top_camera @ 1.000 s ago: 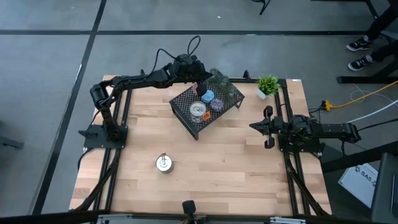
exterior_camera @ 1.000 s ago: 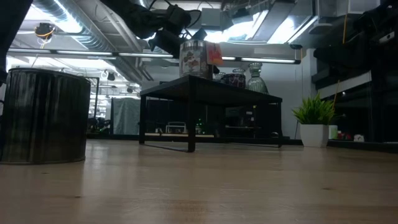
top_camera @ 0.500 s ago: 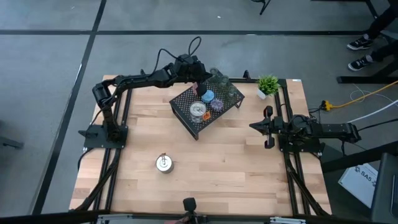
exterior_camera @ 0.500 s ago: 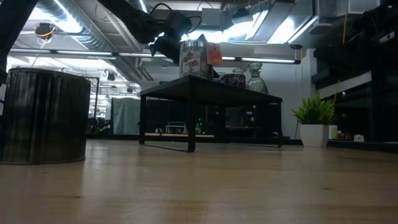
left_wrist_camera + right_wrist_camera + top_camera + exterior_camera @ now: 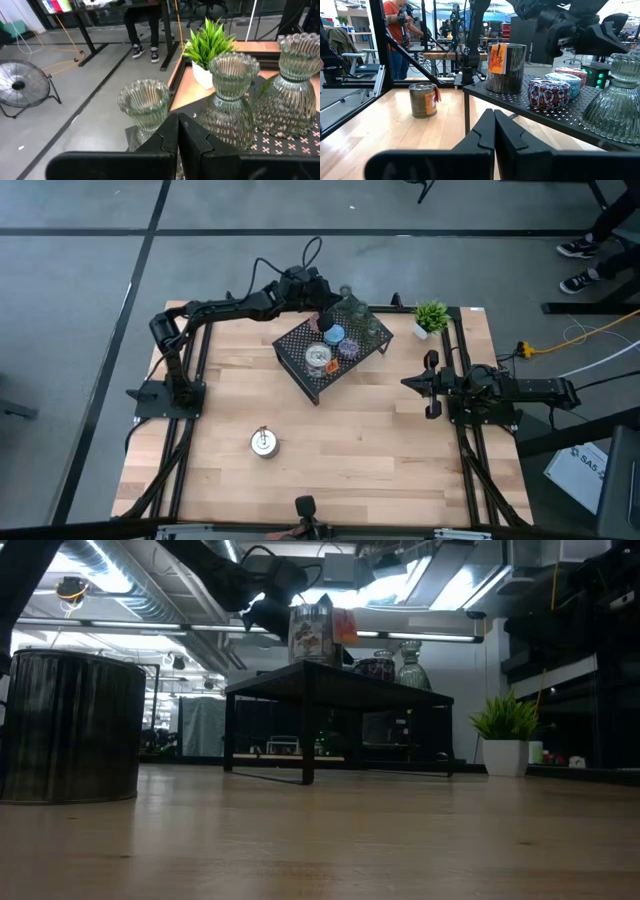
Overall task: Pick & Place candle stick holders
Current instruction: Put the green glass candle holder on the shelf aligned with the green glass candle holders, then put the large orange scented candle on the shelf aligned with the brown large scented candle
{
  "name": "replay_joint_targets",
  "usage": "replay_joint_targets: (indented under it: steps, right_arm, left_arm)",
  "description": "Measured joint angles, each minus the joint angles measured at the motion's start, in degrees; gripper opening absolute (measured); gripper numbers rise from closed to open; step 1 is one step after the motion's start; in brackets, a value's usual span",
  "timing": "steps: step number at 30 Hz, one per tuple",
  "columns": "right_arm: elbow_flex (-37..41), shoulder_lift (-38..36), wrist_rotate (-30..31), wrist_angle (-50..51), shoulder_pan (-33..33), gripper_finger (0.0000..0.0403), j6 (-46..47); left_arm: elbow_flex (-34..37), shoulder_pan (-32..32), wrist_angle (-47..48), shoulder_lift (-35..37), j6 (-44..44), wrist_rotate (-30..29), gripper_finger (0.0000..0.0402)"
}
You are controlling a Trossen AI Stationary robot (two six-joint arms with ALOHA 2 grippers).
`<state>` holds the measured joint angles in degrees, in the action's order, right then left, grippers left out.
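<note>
Seen from above, light falls evenly and fairly bright across the pale wooden surface (image 5: pixel 340 440), with only short soft shadows under the black mesh rack (image 5: pixel 331 350) and the arms. At surface height the scene is dim and backlit: ceiling strip lights (image 5: pixel 420 636) glare white, the rack shows nearly as a silhouette, and the near wood is blurred. On the left wrist, daylight brightens the floor behind and glints off the ribbed glass holders (image 5: pixel 227 97), while the closed end effector (image 5: pixel 178 145) is dark and out of focus. The right wrist picture is well lit and sharp, its silver tin (image 5: pixel 506 67) sheened
</note>
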<state>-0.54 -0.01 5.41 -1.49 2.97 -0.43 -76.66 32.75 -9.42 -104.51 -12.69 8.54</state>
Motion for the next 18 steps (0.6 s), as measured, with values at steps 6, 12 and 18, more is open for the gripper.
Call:
replay_joint_targets:
  steps: [6, 12, 18]
  right_arm:
    - [0.0, 0.0, 0.0, 0.0, 0.0, 0.0, 0.0]
    - [0.0, 0.0, 0.0, 0.0, 0.0, 0.0, 0.0]
    - [0.0, 0.0, 0.0, 0.0, 0.0, 0.0, 0.0]
  left_arm:
    - [0.0, -0.4, 0.6, 0.2, 0.1, 0.1, 0.0002]
    - [0.0, -0.8, 1.0, 2.6, 0.8, 0.1, 0.0001]
    - [-1.2, -1.6, 3.3, 4.5, 1.8, 0.5, 0.0002]
